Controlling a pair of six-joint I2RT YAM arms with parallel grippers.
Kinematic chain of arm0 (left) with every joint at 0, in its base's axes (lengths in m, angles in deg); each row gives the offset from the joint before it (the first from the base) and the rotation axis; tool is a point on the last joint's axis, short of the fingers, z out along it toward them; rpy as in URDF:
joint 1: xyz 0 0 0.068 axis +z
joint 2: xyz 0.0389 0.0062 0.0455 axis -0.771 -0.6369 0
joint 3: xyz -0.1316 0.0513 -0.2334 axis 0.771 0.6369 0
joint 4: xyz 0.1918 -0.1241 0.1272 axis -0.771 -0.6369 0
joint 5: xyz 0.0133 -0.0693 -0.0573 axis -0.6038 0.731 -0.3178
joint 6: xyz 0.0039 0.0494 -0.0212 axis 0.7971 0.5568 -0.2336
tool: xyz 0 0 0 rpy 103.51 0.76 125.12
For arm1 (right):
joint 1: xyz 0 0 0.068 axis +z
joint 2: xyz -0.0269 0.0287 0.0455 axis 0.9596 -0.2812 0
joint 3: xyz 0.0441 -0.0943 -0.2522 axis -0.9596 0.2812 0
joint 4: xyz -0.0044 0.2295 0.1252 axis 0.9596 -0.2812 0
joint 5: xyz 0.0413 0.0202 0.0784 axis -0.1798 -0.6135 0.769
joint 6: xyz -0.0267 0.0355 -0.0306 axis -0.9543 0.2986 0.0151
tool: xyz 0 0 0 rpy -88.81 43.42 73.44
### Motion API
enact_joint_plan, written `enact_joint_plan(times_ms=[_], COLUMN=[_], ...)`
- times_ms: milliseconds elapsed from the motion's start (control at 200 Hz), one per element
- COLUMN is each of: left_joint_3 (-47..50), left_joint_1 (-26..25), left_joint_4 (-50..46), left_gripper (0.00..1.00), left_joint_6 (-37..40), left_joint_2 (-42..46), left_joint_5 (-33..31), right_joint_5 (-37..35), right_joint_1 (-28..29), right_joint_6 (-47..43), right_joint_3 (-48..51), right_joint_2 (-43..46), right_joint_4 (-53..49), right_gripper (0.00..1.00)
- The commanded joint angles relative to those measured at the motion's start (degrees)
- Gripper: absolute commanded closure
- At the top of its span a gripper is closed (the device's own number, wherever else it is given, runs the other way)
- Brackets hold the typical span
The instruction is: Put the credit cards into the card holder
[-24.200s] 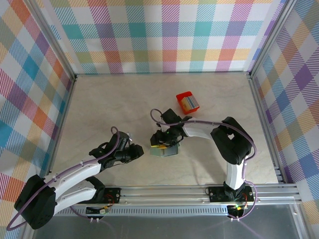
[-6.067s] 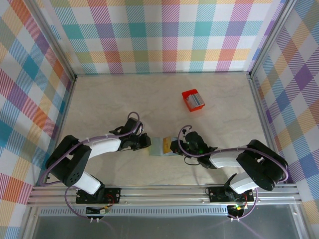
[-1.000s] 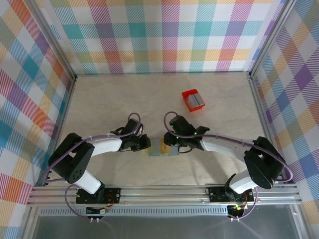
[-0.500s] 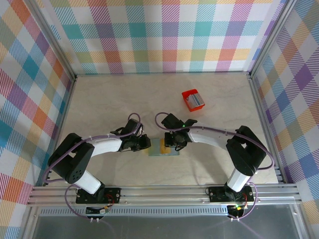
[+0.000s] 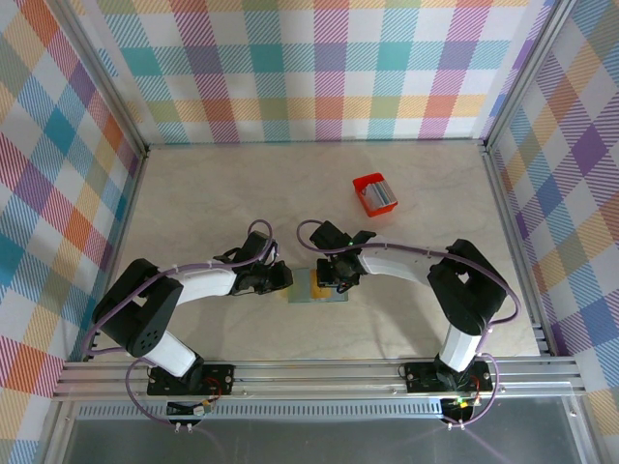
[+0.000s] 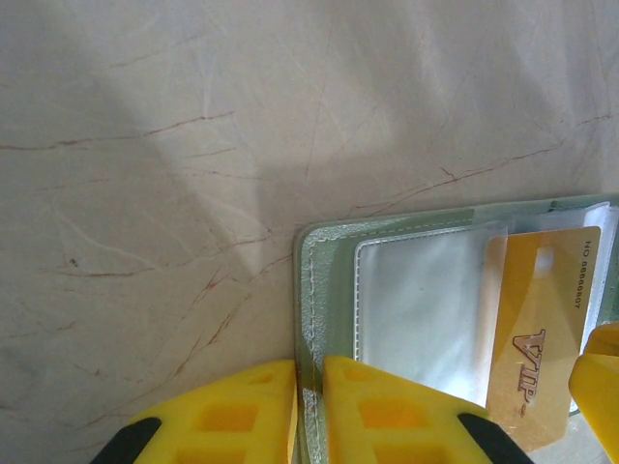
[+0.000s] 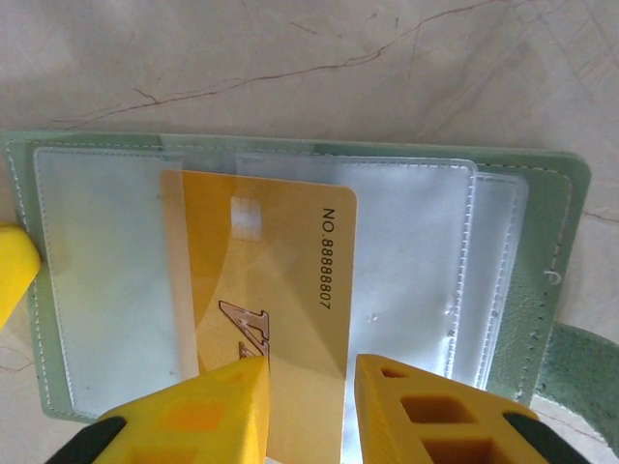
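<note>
Card holder (image 5: 317, 287) lies open and flat on the surface (image 5: 222, 193), between my two pincers, with the small red box (image 5: 373, 193) well apart at 1 o'clock.

From the top camera I get only the layout: the left pincer (image 5: 286, 280) is at the holder's 9 o'clock edge and the right pincer (image 5: 335, 275) is over its 1 o'clock corner. Both grips are too small there to judge.

The left wrist camera settles one of them. The left pincer (image 6: 309, 372) is clenched on the green stitched edge of the card holder (image 6: 305, 290), one yellow finger on either side. A gold card (image 6: 537, 329) lies at 3 o'clock from it, over the clear pockets.

The right wrist camera shows the card holder (image 7: 503, 261) almost whole, with its tab at 4 o'clock. The gold card (image 7: 261, 280) lies flat on it, with printed digits along one side and its 9 o'clock strip under a clear sleeve. The right pincer (image 7: 311, 387) is released, its fingers a narrow gap apart at the card's 6 o'clock end. The left-hand finger overlaps the card, and the other sits just beside the card's edge.
</note>
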Motion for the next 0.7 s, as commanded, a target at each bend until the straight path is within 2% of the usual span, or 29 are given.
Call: enact_joint_plan(times_ms=[0, 695], left_joint_3=[1.58, 1.75], left_joint_1=[-0.49, -0.49], left_joint_4=[0.36, 0.91], left_gripper=[0.84, 0.84], left_joint_6=[0.72, 0.59], left_joint_2=[-0.63, -0.9], left_joint_5=[-1.08, -1.05], right_joint_5=[1.1, 4.68], right_joint_1=[0.2, 0.29], right_joint_6=[0.0, -0.4], right_joint_3=[-1.35, -1.9], right_joint_2=[-0.86, -2.52], right_joint_4=[-0.1, 1.49], right_gripper=[0.71, 0.71])
